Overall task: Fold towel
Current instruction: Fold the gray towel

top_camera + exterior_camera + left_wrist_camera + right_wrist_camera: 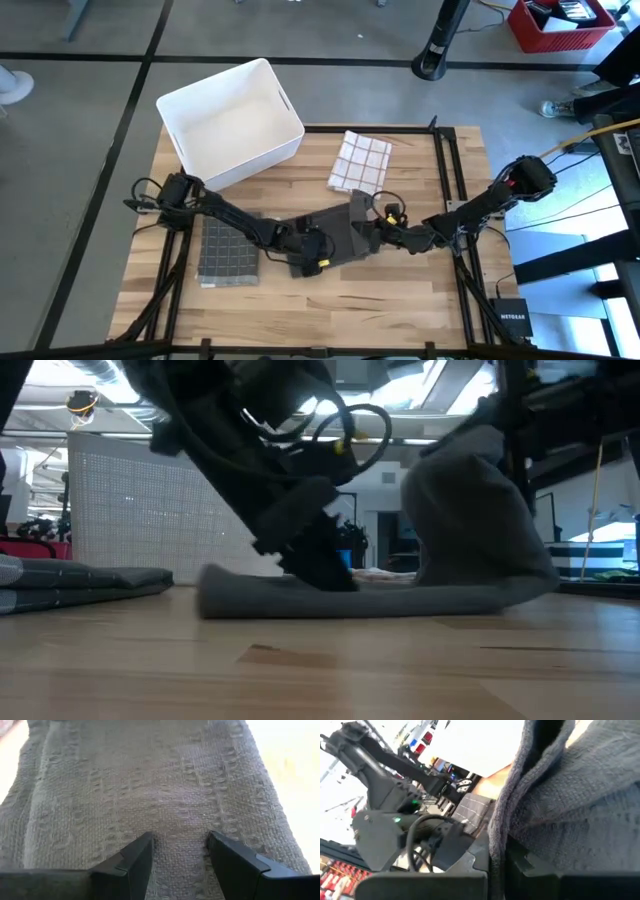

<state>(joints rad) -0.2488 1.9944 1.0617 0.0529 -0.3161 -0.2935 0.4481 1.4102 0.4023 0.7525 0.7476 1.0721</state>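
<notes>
Dark grey towel lay mid-table, near the front edge, between both arms. Left gripper spread, fingers pressed down on the flat part, probably to anchor it during the fold. Right gripper pinched shut on the towel's right edge, raised and draped so it could carry over. Folded grey cloth and checked cloth lay apart, white bin behind

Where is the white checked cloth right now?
In the high view the white checked cloth lies flat toward the table's far edge, just right of the white bin and beyond the grey towel being folded.
</notes>
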